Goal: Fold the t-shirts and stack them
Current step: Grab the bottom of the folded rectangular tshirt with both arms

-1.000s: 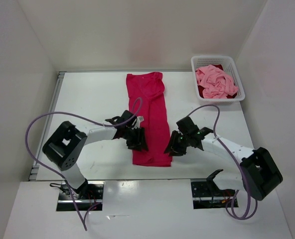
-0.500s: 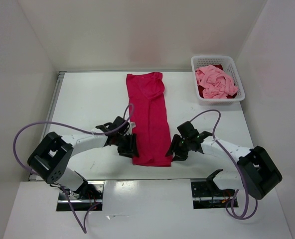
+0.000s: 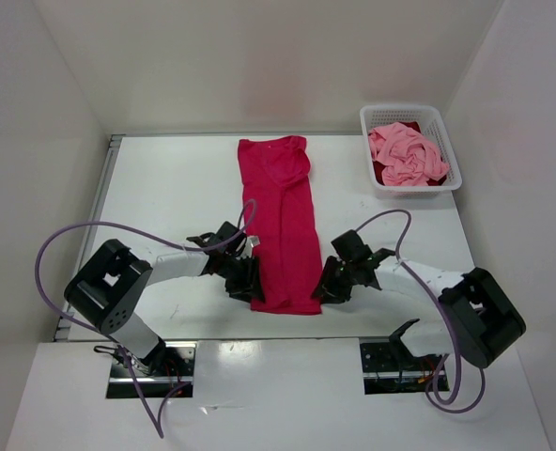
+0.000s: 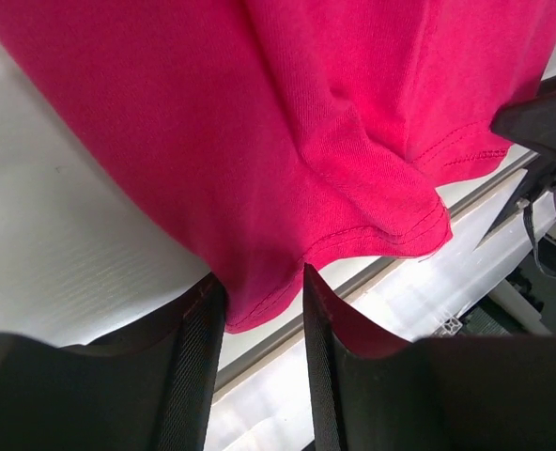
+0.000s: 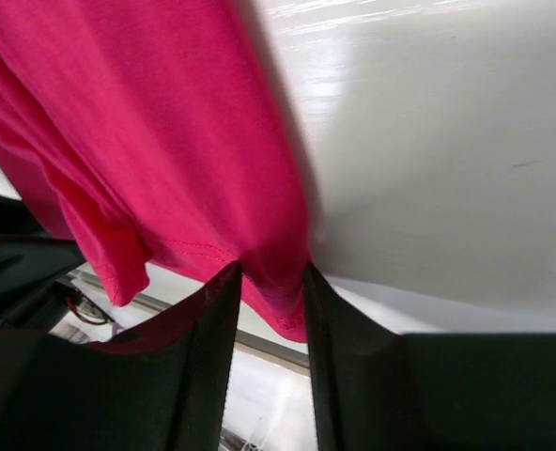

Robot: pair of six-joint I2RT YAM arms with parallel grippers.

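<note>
The bright magenta-red t-shirt (image 3: 283, 216) lies folded into a long narrow strip down the middle of the table. My left gripper (image 3: 253, 287) is at its near left hem corner and my right gripper (image 3: 323, 289) at its near right corner. The left wrist view has the hem corner (image 4: 259, 305) between the still open fingers of the left gripper (image 4: 259, 282). Likewise, the right gripper (image 5: 270, 272) is still partly open around the other hem corner (image 5: 283, 301). The light pink t-shirt (image 3: 405, 155) is crumpled on top of the dark crimson one (image 3: 379, 174) in the basket.
The white lattice basket (image 3: 450, 150) stands at the back right of the table. The table's near edge (image 4: 372, 272), with a metal rail, runs just below the shirt's hem. White walls close in the table on three sides.
The left gripper slid toward me from the shirt's side to its near hem corner, while the right one came down at the other corner. The left jaws narrowed on the way, but neither gripper has closed on the cloth yet.
</note>
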